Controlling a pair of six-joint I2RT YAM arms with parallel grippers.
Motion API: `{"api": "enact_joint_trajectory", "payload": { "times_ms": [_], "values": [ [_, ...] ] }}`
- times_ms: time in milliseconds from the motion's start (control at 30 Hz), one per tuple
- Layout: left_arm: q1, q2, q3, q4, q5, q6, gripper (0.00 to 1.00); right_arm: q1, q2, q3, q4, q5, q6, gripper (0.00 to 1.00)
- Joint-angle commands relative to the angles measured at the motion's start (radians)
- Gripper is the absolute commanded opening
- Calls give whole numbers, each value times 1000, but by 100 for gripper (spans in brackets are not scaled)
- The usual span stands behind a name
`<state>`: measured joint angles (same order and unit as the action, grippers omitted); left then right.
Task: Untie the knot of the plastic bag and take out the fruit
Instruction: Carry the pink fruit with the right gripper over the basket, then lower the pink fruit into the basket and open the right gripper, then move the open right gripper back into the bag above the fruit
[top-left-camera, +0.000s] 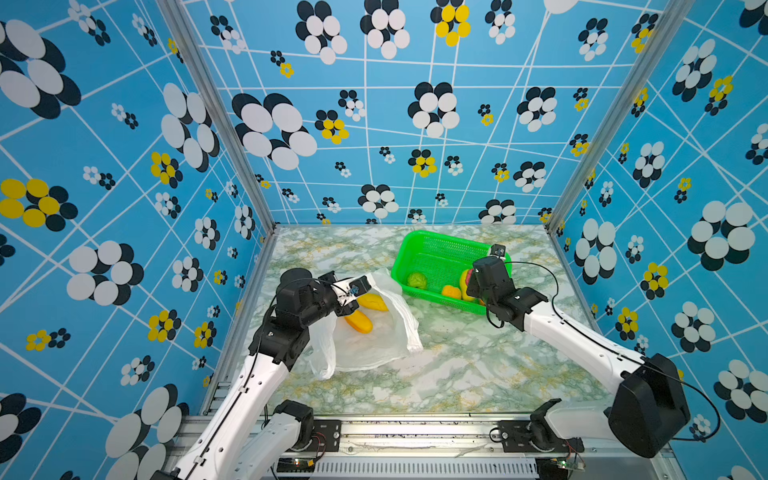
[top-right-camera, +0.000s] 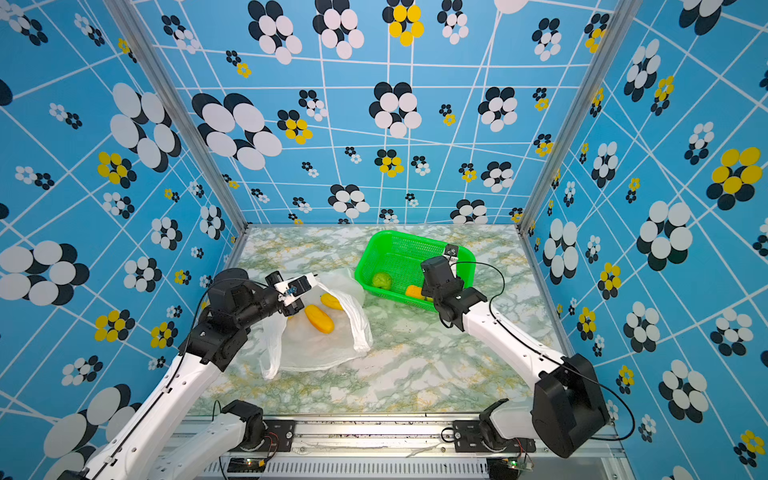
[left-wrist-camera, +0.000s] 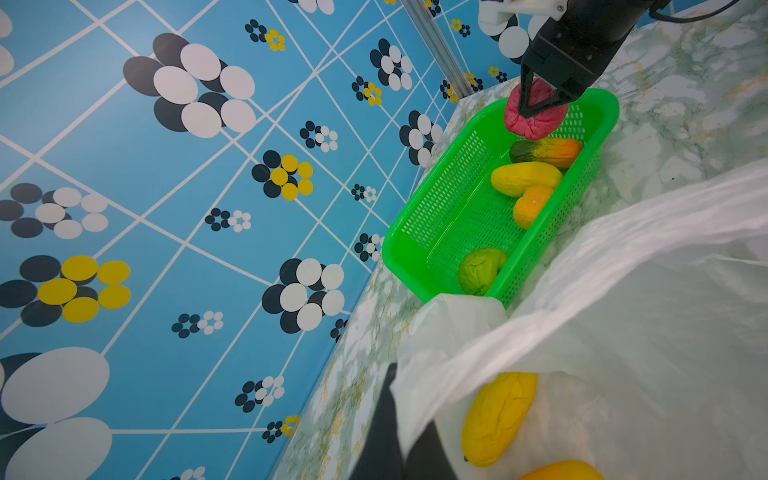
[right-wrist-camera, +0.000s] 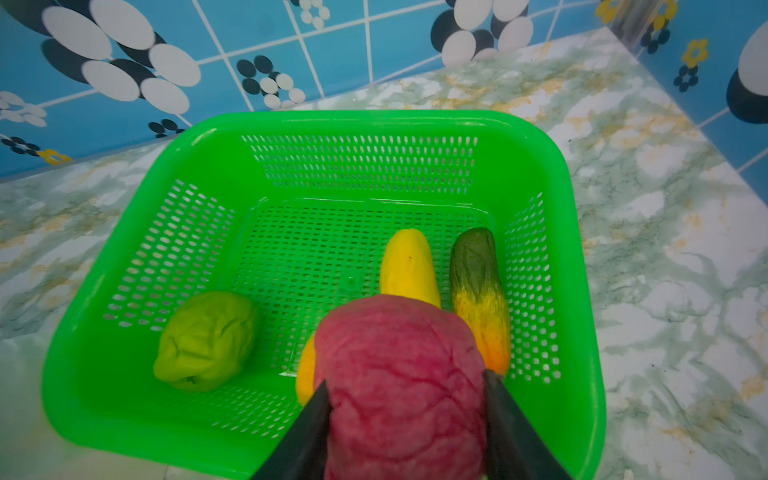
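Left gripper (left-wrist-camera: 405, 419): fingers (left-wrist-camera: 388, 415) pressed together on the rim of the thin, crinkly, translucent white plastic bag (top-left-camera: 374, 345). The bag lies on the green-veined marble-pattern desk (top-left-camera: 457, 374) in front of the left arm. I read this hold as lifting the rim so the mouth gapes for the other arm. No knot shows and the loop handles (top-left-camera: 409, 328) hang loose, so I judge the untying done.

Right gripper (right-wrist-camera: 407, 382): fingers (right-wrist-camera: 309, 424) clamped either side of a pink-red bumpy toy fruit (left-wrist-camera: 536, 118). It hangs above the bright green mesh plastic basket (top-left-camera: 415, 243), at the end nearest the right arm and clear of the basket floor. My reading is a drop-off, carried high to pass over the wall.

In the basket:
- a round wrinkled green fruit (right-wrist-camera: 208, 340), lying apart;
- a long yellow fruit (right-wrist-camera: 409, 266), a green-to-orange fruit (right-wrist-camera: 478, 291) and a small orange fruit (left-wrist-camera: 532, 205), bunched below the held one.

In the bag: two elongated yellow-orange fruits (top-left-camera: 360, 322), side by side just beside the left gripper. I cannot tell whether more hide under the arm.

Risk: the released fruit lands on the bunch and rolls. The walls should contain it.
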<state>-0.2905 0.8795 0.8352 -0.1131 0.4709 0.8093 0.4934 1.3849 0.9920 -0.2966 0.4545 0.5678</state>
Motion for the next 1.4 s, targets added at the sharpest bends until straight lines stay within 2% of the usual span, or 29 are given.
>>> {"api": "enact_joint_trajectory", "payload": {
  "times_ms": [0, 200, 333, 533, 600, 767, 1000, 1167, 1367],
  "values": [
    [-8, -19, 13, -13, -2, 11, 0, -53, 62, 27, -58, -151, 96, 33],
    [-9, -21, 10, -4, -2, 14, 0, -100, 160, 25, -60, -233, 168, 42],
    [-7, -24, 11, -11, -2, 14, 0, -107, 170, -5, -33, -255, 201, 62],
    [-8, -24, 9, -2, 2, 11, 0, -107, 129, -41, -8, -250, 216, 81],
    [-9, -23, 15, -14, 0, 14, 0, -107, 118, -42, -8, -247, 213, 83],
    [-14, -34, 7, -5, -3, 16, 0, -107, 50, -70, 8, -253, 210, 82],
    [-10, -31, 9, -5, 0, 15, 0, -66, -131, -137, 76, -207, 164, 77],
    [-13, -31, 7, -4, 0, 17, 0, 34, -255, -171, 169, -189, 79, 69],
    [-10, -32, 7, -7, -3, 19, 0, 201, -391, -207, 320, -200, -113, 65]
  ]
}}
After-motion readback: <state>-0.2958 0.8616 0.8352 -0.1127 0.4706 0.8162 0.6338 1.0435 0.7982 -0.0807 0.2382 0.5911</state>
